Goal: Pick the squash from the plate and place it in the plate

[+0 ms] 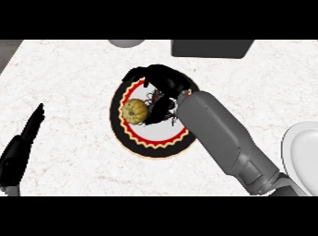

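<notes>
A small yellow-brown squash [135, 110] lies on a plate [150, 142] with a black rim, a red zigzag band and a white centre, in the middle of the counter. My right hand [162, 87] is over this plate, open, to the right of the squash and not wrapped round it. Its grey forearm [222, 138] crosses the plate's right edge. A plain white plate [308, 156] sits at the right edge of the view. My left hand [21, 147] rests open at the lower left, fingers pointing away, well apart from both plates.
The counter is white marble. A grey round object [126, 43] and a dark grey box-like object [211, 48] stand at the far edge. The counter's left edge runs diagonally past my left hand.
</notes>
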